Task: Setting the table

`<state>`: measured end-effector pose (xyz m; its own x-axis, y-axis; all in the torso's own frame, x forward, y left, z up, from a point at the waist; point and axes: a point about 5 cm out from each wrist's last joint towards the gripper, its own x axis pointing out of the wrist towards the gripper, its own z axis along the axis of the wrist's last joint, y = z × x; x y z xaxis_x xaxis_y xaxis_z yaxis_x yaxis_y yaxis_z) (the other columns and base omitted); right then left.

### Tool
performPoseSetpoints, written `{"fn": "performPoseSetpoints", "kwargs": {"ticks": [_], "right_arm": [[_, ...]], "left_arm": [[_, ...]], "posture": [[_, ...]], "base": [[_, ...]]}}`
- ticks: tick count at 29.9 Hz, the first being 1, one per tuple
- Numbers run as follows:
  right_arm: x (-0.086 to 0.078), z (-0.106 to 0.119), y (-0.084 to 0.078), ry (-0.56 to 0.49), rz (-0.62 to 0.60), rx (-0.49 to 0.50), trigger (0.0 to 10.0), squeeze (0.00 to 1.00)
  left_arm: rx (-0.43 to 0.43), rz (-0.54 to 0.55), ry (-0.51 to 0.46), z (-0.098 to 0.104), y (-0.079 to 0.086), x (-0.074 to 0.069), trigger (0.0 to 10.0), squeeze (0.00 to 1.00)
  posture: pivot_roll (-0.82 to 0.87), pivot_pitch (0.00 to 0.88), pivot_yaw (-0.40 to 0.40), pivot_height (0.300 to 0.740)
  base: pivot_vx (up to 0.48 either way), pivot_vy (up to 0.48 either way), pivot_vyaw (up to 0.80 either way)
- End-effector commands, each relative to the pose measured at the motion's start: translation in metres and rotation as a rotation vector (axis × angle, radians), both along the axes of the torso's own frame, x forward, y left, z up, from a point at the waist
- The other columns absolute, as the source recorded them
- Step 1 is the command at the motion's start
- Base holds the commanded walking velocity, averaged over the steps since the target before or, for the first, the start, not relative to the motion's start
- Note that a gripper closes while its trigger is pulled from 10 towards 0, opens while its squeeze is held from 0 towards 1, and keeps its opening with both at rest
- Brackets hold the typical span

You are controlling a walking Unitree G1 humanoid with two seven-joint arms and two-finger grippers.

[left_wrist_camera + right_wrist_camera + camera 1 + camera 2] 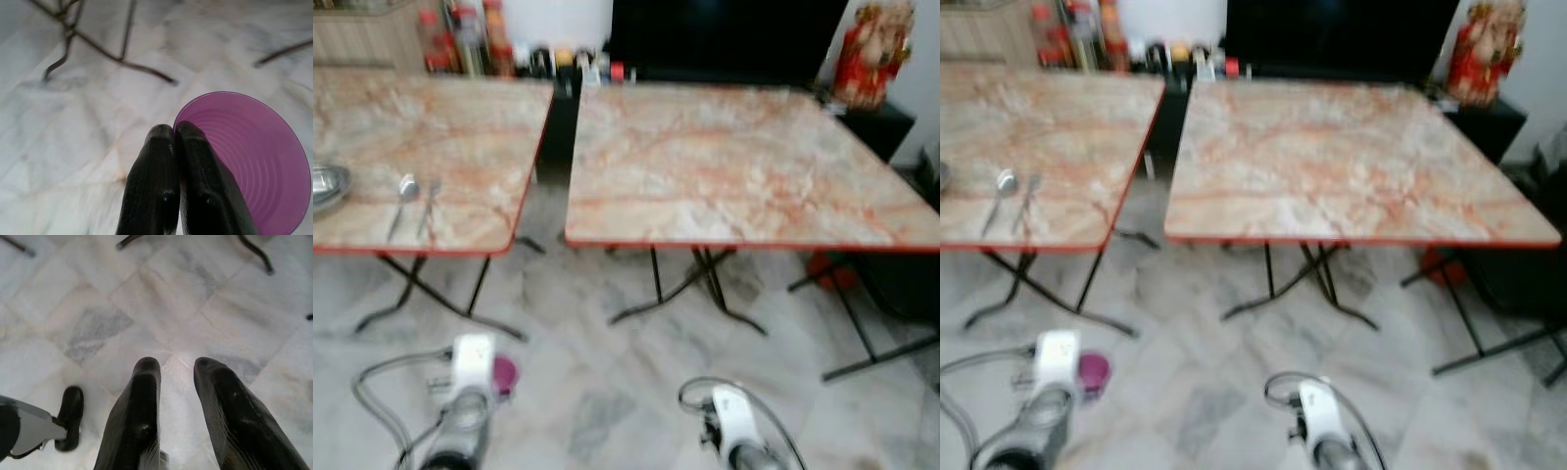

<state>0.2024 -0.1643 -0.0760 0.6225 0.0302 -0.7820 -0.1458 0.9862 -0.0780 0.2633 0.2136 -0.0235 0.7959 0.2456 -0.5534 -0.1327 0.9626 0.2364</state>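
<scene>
A purple plastic cup (254, 161) is pinched at its rim by my left gripper (173, 133), whose two fingers are shut on the wall of the cup. The cup (504, 374) hangs low over the floor, beside my left wrist and in front of the left table (460, 127). On that table lie a spoon (403, 196) and a fork (429, 204), with a metal bowl (325, 184) to their left. The right table (734, 166) has a bare marble-patterned top. My right gripper (177, 366) is open over the floor tiles, holding nothing.
Both tables stand on thin black folding legs (695, 284), with a narrow gap (553, 147) between them. Bottles and jars (470, 44) line the back, next to a dark screen (724, 39). A red figurine (871, 54) stands on a black cabinet at the back right.
</scene>
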Motion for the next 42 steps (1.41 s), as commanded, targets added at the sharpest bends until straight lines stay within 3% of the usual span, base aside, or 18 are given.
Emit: {"fn": "performPoseSetpoints", "kwargs": {"ticks": [1, 11, 19, 42], "right_arm": [[-0.001, 0.000, -0.001, 0.001, -0.022, 0.006, 10.0, 0.00], [-0.004, -0.002, -0.001, 0.012, -0.052, 0.023, 10.0, 0.00], [-0.004, -0.002, 0.003, 0.007, -0.046, 0.026, 10.0, 0.00], [-0.004, -0.002, 0.003, 0.010, -0.015, 0.011, 10.0, 0.00]], "left_arm": [[-0.001, -0.033, 0.022, -0.002, -0.005, 0.001, 10.0, 0.00], [-0.040, 0.003, 0.079, -0.014, -0.010, -0.010, 10.0, 0.00], [-0.029, 0.053, 0.097, -0.017, 0.000, -0.018, 10.0, 0.00], [-0.031, 0.097, 0.115, -0.019, 0.004, -0.021, 10.0, 0.00]], "posture": [[0.00, 0.000, -0.042, 0.740], [0.00, 0.000, -0.032, 0.740], [0.00, 0.000, -0.024, 0.740], [0.00, 0.000, -0.023, 0.740]], "base": [[0.000, 0.480, 0.00], [0.000, 0.480, 0.00], [0.000, 0.480, -0.30], [0.000, 0.480, 0.21]]}}
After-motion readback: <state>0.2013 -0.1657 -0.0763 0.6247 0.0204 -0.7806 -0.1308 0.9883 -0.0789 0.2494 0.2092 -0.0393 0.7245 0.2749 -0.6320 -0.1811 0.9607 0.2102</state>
